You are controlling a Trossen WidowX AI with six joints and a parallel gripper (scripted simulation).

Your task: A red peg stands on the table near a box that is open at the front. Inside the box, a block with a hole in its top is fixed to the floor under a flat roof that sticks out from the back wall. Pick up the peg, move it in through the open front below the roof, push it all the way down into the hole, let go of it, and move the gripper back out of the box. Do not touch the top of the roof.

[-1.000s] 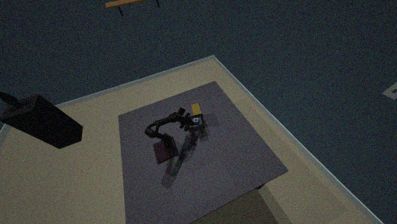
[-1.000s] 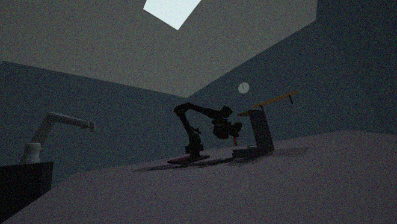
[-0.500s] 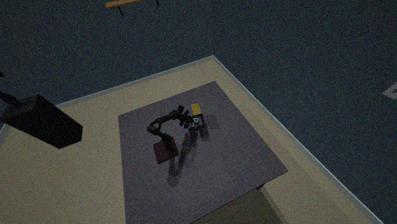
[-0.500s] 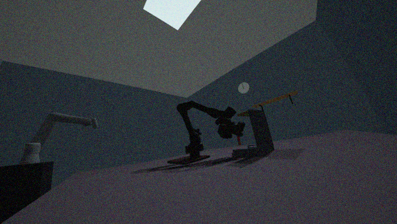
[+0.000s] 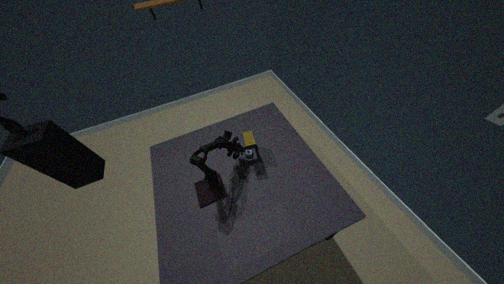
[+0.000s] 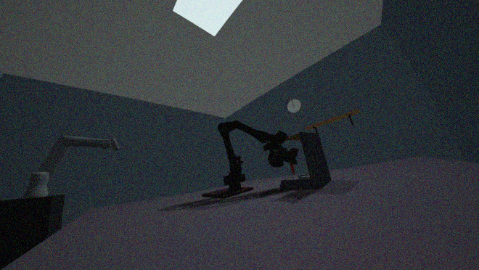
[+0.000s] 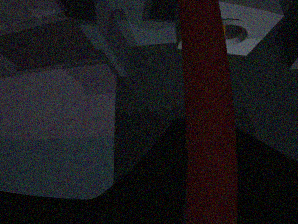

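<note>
My gripper is shut on the red peg. The peg hangs almost upright, its lower end above the floor of the dark box and below the height of the yellow roof. The pale block stands in the box. In the wrist view its dark hole shows just right of the peg, so the peg is not in it. The peg cannot be made out in the top view, and its lower tip is out of the wrist view.
The arm's reddish base plate stands on the purple-grey table in front of the box. The back wall rises behind the block. A black pedestal with another arm and an orange bench stand apart.
</note>
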